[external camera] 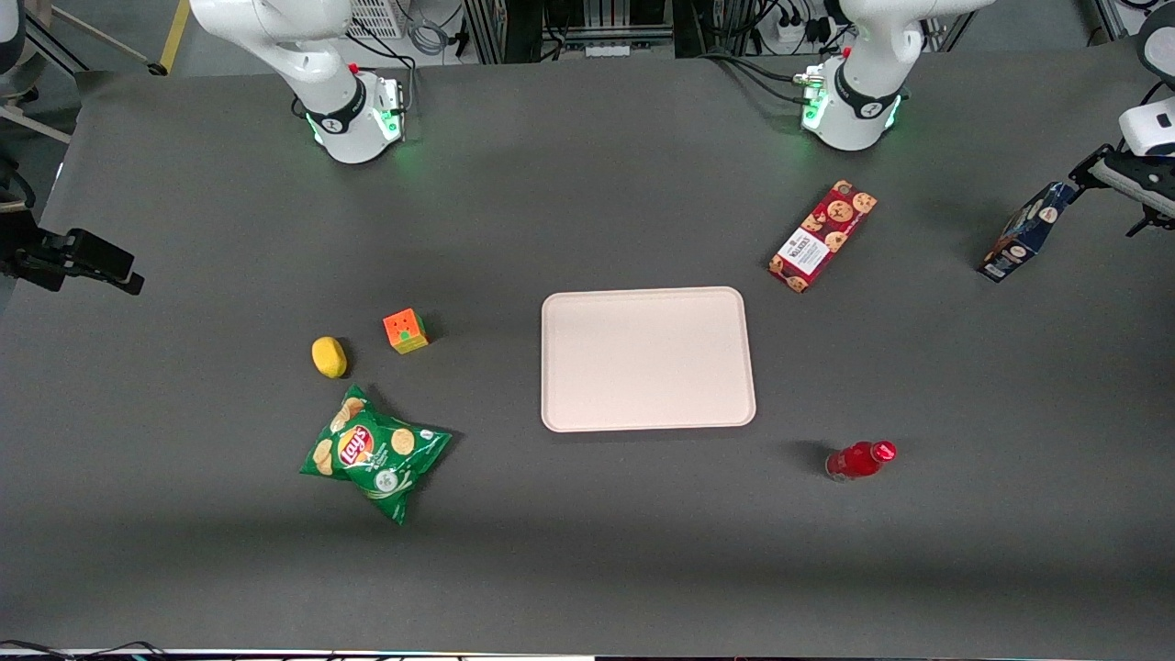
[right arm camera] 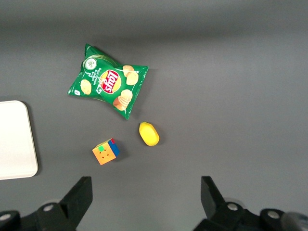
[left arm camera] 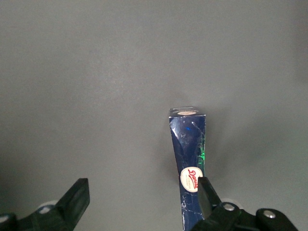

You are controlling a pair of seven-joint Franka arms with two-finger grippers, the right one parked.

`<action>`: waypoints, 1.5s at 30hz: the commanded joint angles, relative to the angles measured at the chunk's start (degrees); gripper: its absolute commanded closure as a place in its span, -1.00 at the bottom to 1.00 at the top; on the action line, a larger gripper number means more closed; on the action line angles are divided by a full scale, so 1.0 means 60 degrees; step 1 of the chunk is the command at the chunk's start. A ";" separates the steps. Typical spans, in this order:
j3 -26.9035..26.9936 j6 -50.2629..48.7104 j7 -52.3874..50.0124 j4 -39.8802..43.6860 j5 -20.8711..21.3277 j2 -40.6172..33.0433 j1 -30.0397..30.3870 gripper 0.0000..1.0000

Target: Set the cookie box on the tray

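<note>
The cookie box (external camera: 1023,229), a narrow dark blue carton with a round white mark, stands tilted at the working arm's end of the table. My left gripper (external camera: 1088,174) is at its upper end. In the left wrist view the gripper (left arm camera: 143,187) is open wide; the box (left arm camera: 188,149) lies between the fingers, close against one fingertip (left arm camera: 206,192), with the other finger far from it. The cream-pink tray (external camera: 647,358) lies flat at the table's middle with nothing on it, well apart from the box. Its edge also shows in the right wrist view (right arm camera: 14,139).
A longer red cookie box (external camera: 823,235) lies between the tray and the blue carton. A red bottle (external camera: 860,459) lies nearer the front camera than the tray. A green chips bag (external camera: 374,452), a yellow lemon (external camera: 329,356) and a colour cube (external camera: 406,330) lie toward the parked arm's end.
</note>
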 commanded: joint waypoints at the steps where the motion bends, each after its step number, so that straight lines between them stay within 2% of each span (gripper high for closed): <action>1: 0.0453 0.0163 0.0203 -0.0265 0.0024 0.0339 0.0190 -1.00; 7: 0.0497 0.0017 0.0115 -0.0676 -0.0020 0.0355 0.0674 -1.00; 16: 0.0453 -0.0364 -0.1202 -0.0750 -0.0225 0.0384 0.0528 -1.00; 25: 0.0453 0.0383 -0.2315 -0.0852 -0.0225 0.0895 0.0030 -1.00; 32: 0.0453 0.1320 -0.2331 -0.0852 -0.0225 0.1525 -0.0103 -1.00; 45: 0.0453 0.1453 -0.2449 -0.0940 -0.0298 0.1936 -0.0102 -1.00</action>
